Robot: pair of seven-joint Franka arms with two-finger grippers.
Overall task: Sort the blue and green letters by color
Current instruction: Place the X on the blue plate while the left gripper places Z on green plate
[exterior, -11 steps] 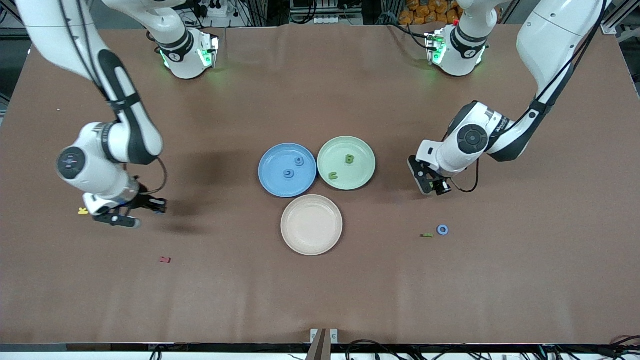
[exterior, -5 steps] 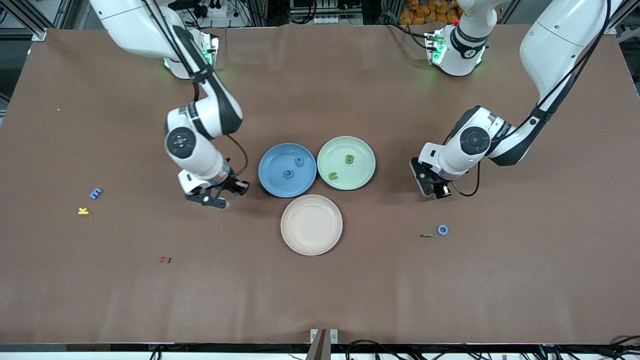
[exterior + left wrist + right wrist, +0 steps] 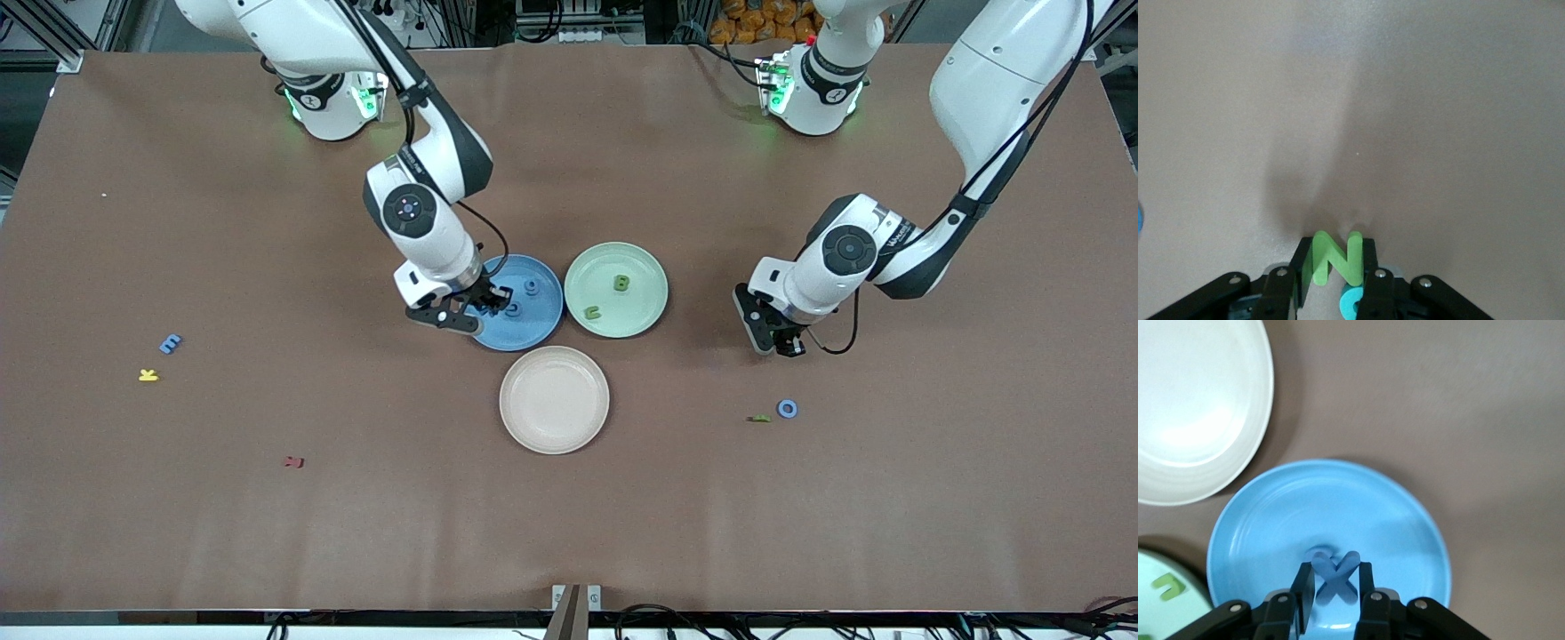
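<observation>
Swinging in from the yellow K [image 3: 148, 375], our right gripper [image 3: 476, 307] hangs over the blue plate [image 3: 540, 326], fingers clamping a blue X [image 3: 1336, 577], while our left gripper [image 3: 1333, 283] pinches a green N [image 3: 1333, 261]; a blue E [image 3: 170, 343] and a blue ring [image 3: 787, 409] wait on the surface [image 3: 800, 516].

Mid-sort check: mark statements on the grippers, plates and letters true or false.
1. The right gripper holds a blue X-shaped foam letter over the blue plate. True.
2. The pale green plate holds blue letters. False: two green letters lie in it.
3. The yellow K-shaped letter lies in a plate. False: it lies on the brown table, toward the right arm's end.
4. The left gripper is at the green N-shaped letter, toward the left arm's end. True.
</observation>
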